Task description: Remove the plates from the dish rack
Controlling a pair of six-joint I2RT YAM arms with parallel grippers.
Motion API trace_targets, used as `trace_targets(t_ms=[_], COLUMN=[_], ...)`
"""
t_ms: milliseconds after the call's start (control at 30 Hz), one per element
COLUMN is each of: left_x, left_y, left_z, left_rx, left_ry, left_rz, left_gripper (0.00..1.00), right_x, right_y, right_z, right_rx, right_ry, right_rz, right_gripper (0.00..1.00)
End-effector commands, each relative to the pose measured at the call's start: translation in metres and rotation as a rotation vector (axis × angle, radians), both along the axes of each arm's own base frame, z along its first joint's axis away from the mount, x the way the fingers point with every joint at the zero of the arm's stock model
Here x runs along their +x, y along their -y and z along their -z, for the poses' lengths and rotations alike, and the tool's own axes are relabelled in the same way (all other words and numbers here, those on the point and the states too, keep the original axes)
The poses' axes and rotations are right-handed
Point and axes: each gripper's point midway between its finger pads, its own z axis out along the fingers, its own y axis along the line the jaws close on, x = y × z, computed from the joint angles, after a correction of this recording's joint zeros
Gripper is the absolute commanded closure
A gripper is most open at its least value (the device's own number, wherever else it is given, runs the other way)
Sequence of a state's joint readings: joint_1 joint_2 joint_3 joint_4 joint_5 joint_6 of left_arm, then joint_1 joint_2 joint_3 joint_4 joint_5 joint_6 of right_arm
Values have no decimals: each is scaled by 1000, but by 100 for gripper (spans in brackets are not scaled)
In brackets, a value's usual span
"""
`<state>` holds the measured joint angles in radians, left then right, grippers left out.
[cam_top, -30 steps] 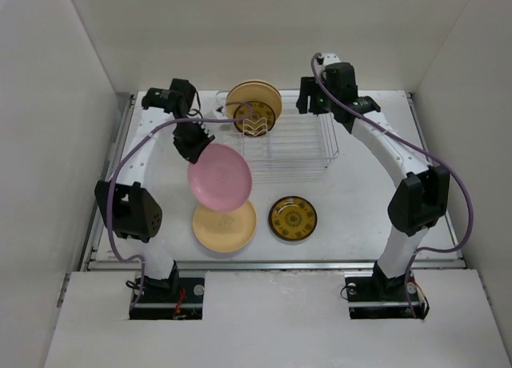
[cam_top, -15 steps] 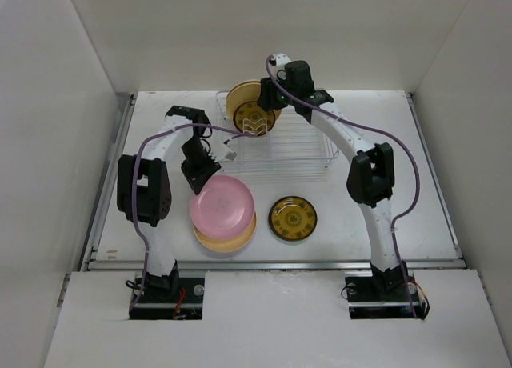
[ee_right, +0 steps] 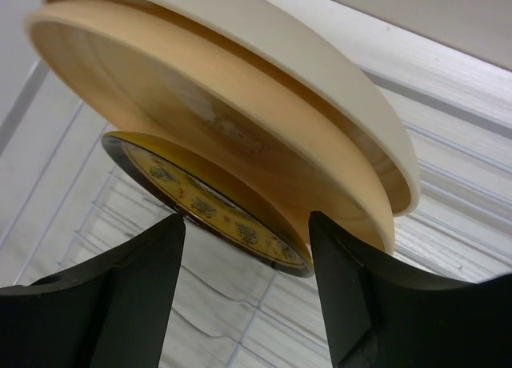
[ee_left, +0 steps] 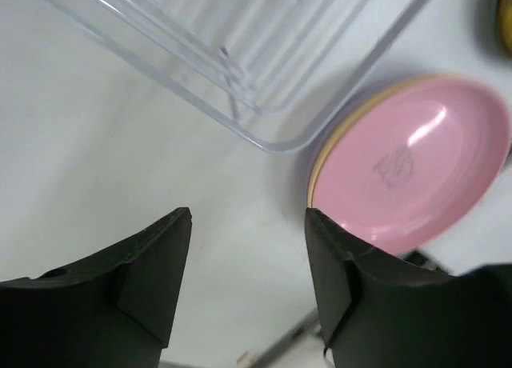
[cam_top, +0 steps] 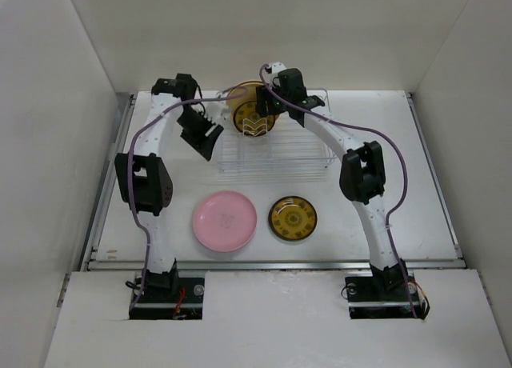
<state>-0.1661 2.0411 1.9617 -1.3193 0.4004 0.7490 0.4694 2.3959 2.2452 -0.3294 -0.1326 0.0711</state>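
While the dish rack (cam_top: 280,148) at the tabletop's (cam_top: 416,192) far side holds the cream plate (ee_right: 264,48), yellow plate (ee_right: 200,120) and small amber plate (ee_right: 208,208) upright, the spread right fingers (ee_right: 120,288) should pinch one rim only, seemingly the amber's; the left fingers (ee_left: 120,280) hang spread, empty.

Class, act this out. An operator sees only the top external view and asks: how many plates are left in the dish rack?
Observer: Three. The right wrist view shows a cream plate, a yellow plate and a small amber plate standing together.
Operator: Is the pink plate lying alone?
Observer: No. The left wrist view shows another yellow plate rimming out beneath it.
Operator: And the left end effector?
Observer: Open, holding nothing.
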Motion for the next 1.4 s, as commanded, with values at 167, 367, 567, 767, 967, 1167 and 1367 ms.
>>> trace_targets(t_ms=[167, 367, 567, 767, 967, 1167, 1367], left_x=[66, 119, 124, 120, 138, 140, 145], left_y=[29, 19, 51, 55, 40, 39, 38], left_z=[-26, 22, 28, 35, 24, 8, -3], left_rx=[-149, -66, -223, -232, -293, -367, -389], left_ry=[68, 115, 14, -40, -28, -45, 28], left_rz=[-417, -599, -607, -679, -841, -964, -913], left_gripper=[36, 42, 71, 100, 100, 100, 100], right_x=[20, 8, -1, -6, -18, -32, -68], right_y=[0, -4, 4, 7, 13, 21, 9], right_z=[-3, 4, -8, -35, -93, -88, -123], right_rx=[-22, -32, -75, -76, -89, -217, -147], right_ry=[86, 58, 89, 128, 231, 264, 276], right_rz=[63, 4, -23, -29, 25, 51, 7], right_gripper=[43, 65, 99, 100, 100, 100, 100])
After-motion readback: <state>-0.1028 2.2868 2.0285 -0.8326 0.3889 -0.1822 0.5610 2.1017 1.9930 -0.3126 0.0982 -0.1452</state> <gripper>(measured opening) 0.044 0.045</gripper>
